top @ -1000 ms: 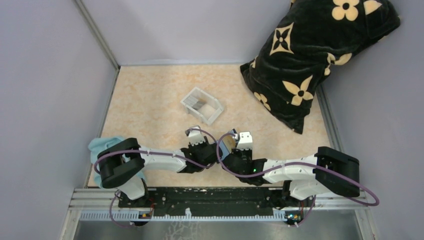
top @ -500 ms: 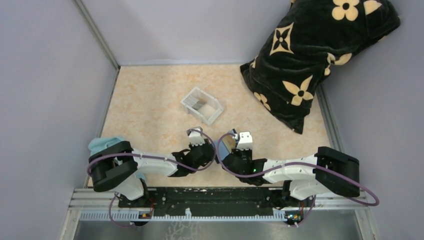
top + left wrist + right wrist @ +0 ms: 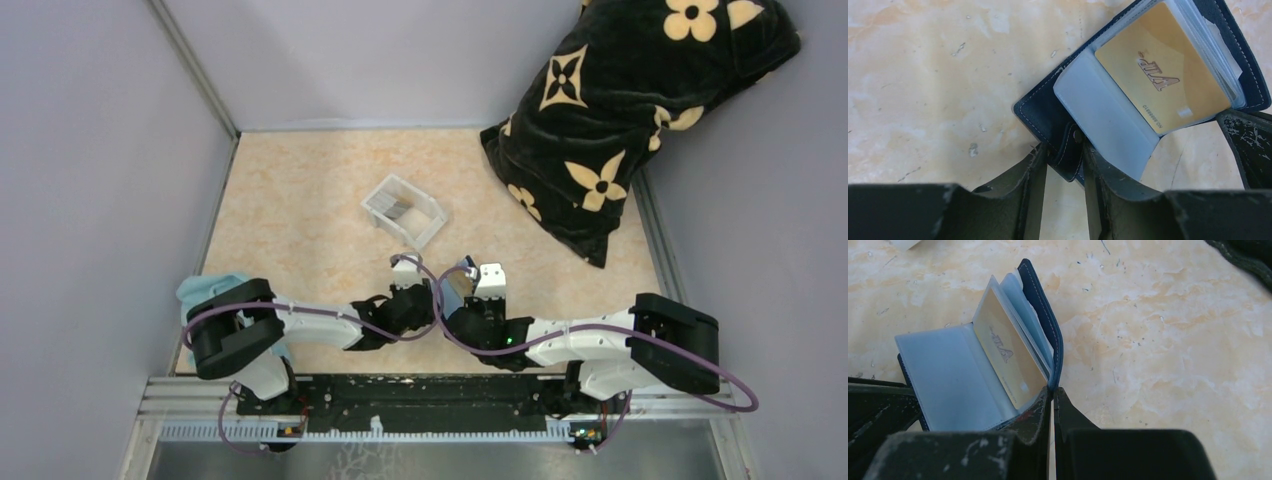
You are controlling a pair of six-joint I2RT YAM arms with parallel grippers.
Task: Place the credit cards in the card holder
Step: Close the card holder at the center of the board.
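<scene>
Card holder (image 3: 1040, 112), clenched by right claw (image 3: 1053, 399), shows one gold card (image 3: 1163, 75).

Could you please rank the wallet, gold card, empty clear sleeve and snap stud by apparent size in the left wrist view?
Largest: wallet.
Next: gold card and clear sleeve, about alike; the sleeve bends away, so I won't rank them.
Smallest: snap stud.
</scene>
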